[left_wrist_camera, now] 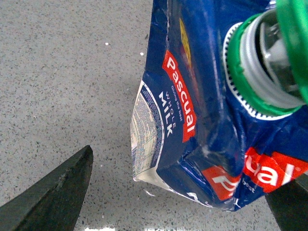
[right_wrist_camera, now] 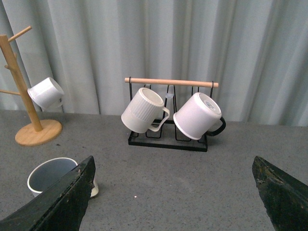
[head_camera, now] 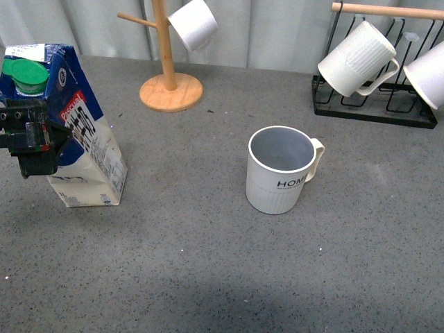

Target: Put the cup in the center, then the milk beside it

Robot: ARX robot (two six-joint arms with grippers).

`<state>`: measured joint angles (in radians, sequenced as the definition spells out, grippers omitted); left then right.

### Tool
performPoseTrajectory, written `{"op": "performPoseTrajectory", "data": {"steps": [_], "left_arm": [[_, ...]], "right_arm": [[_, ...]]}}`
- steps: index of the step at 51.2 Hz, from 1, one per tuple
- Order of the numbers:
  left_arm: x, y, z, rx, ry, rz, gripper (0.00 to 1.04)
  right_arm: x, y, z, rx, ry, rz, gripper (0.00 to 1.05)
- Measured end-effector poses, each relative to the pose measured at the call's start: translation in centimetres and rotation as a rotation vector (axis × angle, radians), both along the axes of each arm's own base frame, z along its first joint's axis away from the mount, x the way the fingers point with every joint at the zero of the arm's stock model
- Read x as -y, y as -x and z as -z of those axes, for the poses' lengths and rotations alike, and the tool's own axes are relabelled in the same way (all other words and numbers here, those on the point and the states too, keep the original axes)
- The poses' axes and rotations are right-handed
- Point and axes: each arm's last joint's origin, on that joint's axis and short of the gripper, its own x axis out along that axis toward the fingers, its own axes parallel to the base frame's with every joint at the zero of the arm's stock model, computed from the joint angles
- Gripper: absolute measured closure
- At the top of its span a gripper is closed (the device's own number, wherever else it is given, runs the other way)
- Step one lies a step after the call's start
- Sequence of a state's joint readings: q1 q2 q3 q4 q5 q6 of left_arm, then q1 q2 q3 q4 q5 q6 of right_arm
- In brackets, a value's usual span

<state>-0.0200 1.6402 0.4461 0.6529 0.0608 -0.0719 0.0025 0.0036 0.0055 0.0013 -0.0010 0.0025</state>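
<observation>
Grey speckled worktop [head_camera: 208, 277], pale pleated curtain [head_camera: 277, 28] behind. Cup [head_camera: 279, 170] upright near centre. Milk [head_camera: 87, 152] far left, leaning, between wide-spread jaws of left claw [head_camera: 31, 142], not clamped. Right claw [right_wrist_camera: 173, 192] spread wide, empty. Risk: off-centre squeeze could topple leaning carton; glossy coated card likely slips. Cup smooth-sided, glazed.

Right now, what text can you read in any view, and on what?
"Pascual": red labels on the milk carton.
"WHOLE MILK": white letters, same carton.
"HOM": black letters on the cup; the rest curves out of sight.
Carton's fine print and black print: too small to read.
</observation>
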Motion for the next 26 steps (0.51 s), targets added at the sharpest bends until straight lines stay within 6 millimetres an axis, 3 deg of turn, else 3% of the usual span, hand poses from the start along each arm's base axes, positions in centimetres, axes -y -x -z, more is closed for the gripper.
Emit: {"op": "performPoseTrajectory", "data": {"steps": [9, 26], "left_arm": [[-0.02, -0.16, -0.14, 0.012, 0.009, -0.011, 0.09], [0.15, -0.2, -0.2, 0.017, 0.026, -0.018, 0.6]], "right_arm": [[0.0, 0.0, 0.0, 0.0, 0.0, 0.0, 0.09], [0.0, 0.0, 0.0, 0.0, 0.0, 0.0, 0.09]]}}
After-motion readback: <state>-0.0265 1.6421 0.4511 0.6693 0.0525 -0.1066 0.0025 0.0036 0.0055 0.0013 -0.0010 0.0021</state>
